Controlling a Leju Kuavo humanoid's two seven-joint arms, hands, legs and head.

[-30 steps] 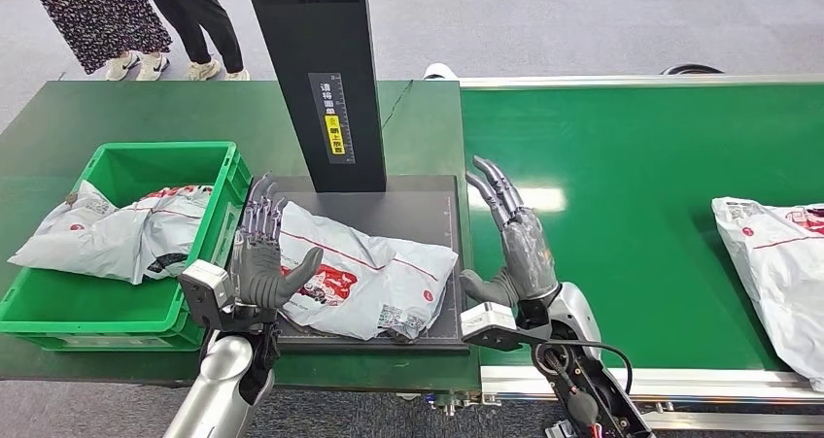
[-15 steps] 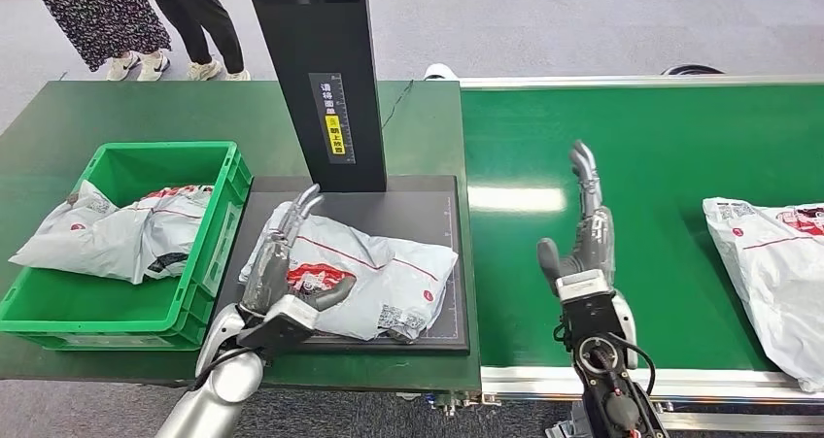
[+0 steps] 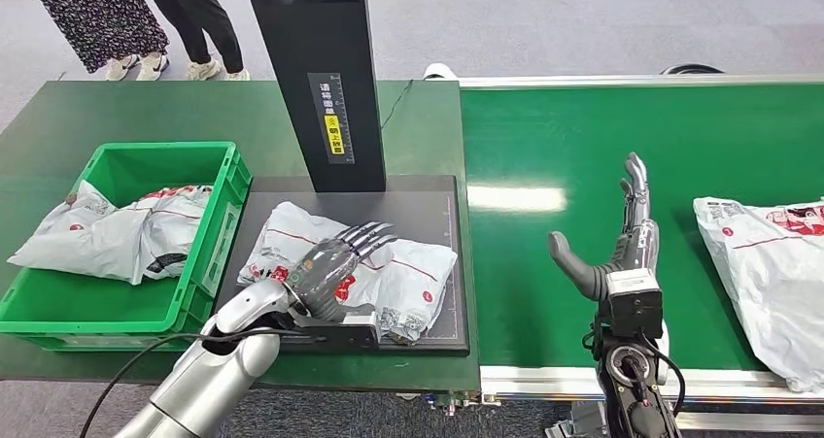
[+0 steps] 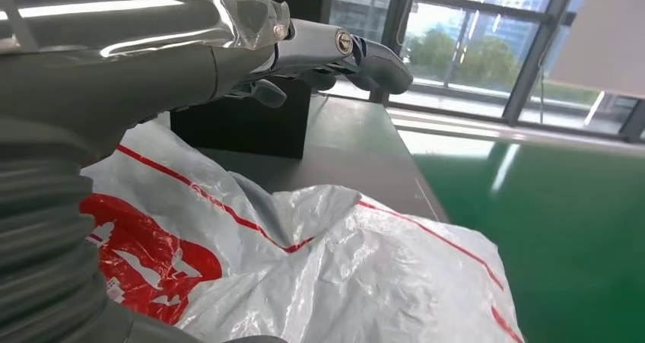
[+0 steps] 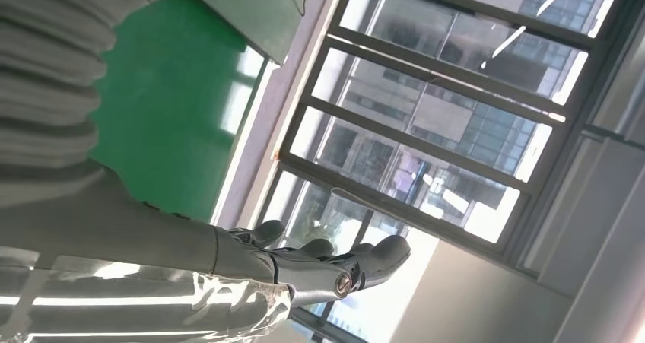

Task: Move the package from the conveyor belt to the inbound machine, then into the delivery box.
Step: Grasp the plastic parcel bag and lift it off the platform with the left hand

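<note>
The head view looks forward and steeply down from high on the robot, taking in the dark green tabletop (image 3: 117, 108), the black scanner platform (image 3: 418, 210) with its upright column (image 3: 316, 69), and the green conveyor belt (image 3: 632, 147). The left wrist view sits close behind the left hand (image 4: 137, 61), low over the white package (image 4: 319, 267), facing along the platform toward the column base and windows. Both views share that package (image 3: 389, 273) and platform. The right wrist view is turned, close behind the right hand (image 5: 228, 267), facing up and outward at windows (image 5: 441, 130), catching a strip of belt (image 5: 167, 100).
</note>
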